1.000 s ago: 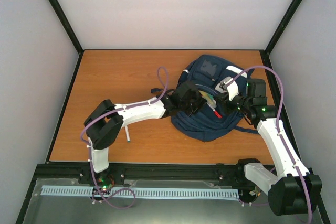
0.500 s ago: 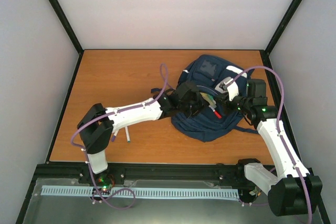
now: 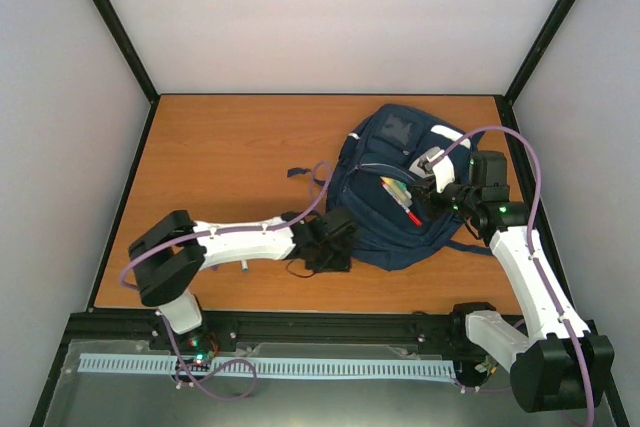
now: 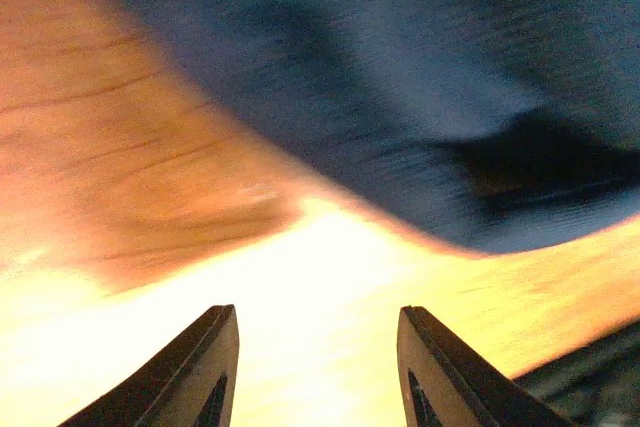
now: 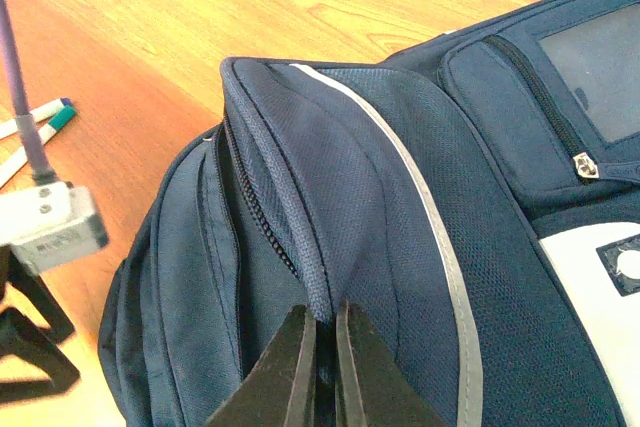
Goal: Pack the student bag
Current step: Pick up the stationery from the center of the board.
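The student bag point(image 3: 400, 162) is navy blue with a white stripe and lies at the right of the table. Its main opening gapes, with several pens point(image 3: 400, 199) showing inside. My right gripper point(image 3: 428, 190) is shut on the folded edge of the bag's flap beside the zip, and the wrist view shows it pinched between the jaws point(image 5: 322, 332) on the bag point(image 5: 400, 197). My left gripper point(image 3: 338, 239) is open and empty, low over the table at the bag's near-left edge. Its wrist view is blurred and shows the fingertips point(image 4: 222, 347) apart below the blue bag point(image 4: 400, 97).
A pen point(image 3: 243, 266) lies on the wooden table point(image 3: 220, 147) just under the left forearm. Two white pens with coloured caps point(image 5: 35, 119) show on the table in the right wrist view. A dark strap point(image 3: 297, 172) trails left of the bag.
My left gripper has pulled back out of the bag's opening, toward me and to the left, and is now over the table. The right gripper has held still on the flap.
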Robot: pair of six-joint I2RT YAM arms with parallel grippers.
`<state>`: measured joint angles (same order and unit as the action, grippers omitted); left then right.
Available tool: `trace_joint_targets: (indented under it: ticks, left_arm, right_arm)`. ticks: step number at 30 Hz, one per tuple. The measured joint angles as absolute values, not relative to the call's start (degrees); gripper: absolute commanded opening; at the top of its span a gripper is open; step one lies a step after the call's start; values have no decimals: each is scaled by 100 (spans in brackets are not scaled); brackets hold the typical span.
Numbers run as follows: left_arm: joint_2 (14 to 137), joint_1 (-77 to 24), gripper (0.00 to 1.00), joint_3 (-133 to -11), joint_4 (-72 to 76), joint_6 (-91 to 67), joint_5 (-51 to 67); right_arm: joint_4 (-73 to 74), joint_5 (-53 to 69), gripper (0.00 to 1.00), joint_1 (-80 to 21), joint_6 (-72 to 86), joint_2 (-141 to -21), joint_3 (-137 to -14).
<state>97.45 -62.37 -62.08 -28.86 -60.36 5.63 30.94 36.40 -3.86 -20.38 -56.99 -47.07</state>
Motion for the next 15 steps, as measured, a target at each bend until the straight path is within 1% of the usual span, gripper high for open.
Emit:
trace_joint_targets:
  ticks: [3,7,8,13,15]
  left_arm:
    - [9297,-6224,40,-5586,-3177,-5839,255]
    - [8608,-6222,40,-5321,-3524,-5599,-226]
    - [8468,-6222,42,-5312,-3618,-5551,-366]
    - [8058,-5883,69,-5229,-4211,-5393,-943]
    - [8016,-5513,76,-5131,-4438,-5389,-1068]
  right_arm:
    - [3105,3640,3,-384,-2038,-5699,-4707]
    - [3105,3642,3,-384,-2045,-5699,-4707]
    - [3105,3642,3,-384,-2049,-5699,-4707]
    - [3107,3642,3,-384,-2053,-5699,-4707]
    - [3107,3642,3,-384,-2053,-5697,-4707]
